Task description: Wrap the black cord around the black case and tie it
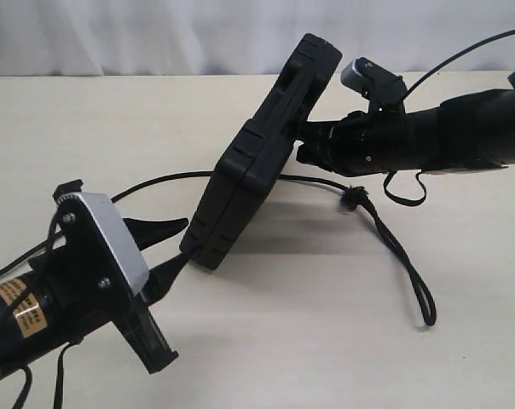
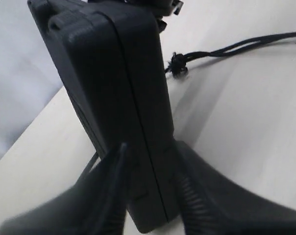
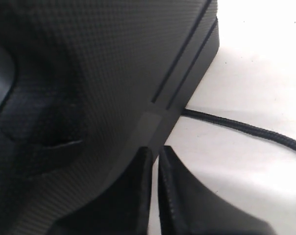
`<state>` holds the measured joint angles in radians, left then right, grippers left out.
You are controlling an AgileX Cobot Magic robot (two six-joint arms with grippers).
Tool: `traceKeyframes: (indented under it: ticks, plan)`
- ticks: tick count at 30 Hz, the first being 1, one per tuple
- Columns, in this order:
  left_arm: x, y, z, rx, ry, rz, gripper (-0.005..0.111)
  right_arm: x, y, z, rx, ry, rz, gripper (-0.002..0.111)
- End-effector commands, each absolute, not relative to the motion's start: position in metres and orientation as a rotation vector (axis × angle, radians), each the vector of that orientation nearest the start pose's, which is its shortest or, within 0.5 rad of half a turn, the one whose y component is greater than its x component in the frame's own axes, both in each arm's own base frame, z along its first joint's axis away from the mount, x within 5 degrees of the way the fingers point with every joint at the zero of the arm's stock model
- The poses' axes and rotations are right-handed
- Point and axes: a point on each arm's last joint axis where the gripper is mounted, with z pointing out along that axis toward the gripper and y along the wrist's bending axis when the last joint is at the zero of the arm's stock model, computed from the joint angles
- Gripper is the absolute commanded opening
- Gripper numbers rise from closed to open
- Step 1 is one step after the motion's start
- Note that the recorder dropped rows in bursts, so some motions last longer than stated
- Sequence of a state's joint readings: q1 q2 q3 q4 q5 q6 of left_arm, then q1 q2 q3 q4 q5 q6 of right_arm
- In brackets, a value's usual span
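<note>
Black case (image 1: 256, 162) stands tilted; left fingers (image 2: 211, 196) flank its lower edge.

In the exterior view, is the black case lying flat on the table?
No: the black case stands steeply tilted, its top end raised well off the table.

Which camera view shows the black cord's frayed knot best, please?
The exterior view: the frayed knot is sharp, with the black cord running both ways. The left wrist view shows it small and blurred; the right wrist view shows only plain cord.
</note>
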<state>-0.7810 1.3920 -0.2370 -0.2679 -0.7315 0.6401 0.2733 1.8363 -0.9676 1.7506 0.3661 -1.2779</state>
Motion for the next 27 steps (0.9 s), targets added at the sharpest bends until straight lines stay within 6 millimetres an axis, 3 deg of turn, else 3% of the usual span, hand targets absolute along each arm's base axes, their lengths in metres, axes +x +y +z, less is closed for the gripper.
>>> traceKeyframes:
  ticks: [1, 5, 11, 20, 27]
  plan:
    - [0.168, -0.142, 0.156, 0.997, 1.601, -0.017, 0.056, 0.347, 0.129, 0.168, 0.063, 2.363, 0.801, 0.005]
    - [0.173, -0.144, 0.149, 0.972, 1.581, 0.012, 0.072, 0.347, 0.129, 0.168, 0.063, 2.363, 0.798, 0.005]
    - [0.18, -0.151, 0.137, 1.001, 1.617, 0.023, 0.084, 0.347, 0.129, 0.168, 0.063, 2.363, 0.798, 0.005]
    - [0.213, -0.172, 0.143, 0.814, 1.681, 0.02, 0.085, 0.346, 0.13, 0.168, 0.064, 2.363, 0.807, 0.005]
    - [0.232, -0.189, 0.13, 0.849, 1.697, 0.05, 0.085, 0.346, 0.131, 0.169, 0.056, 2.361, 0.827, 0.005]
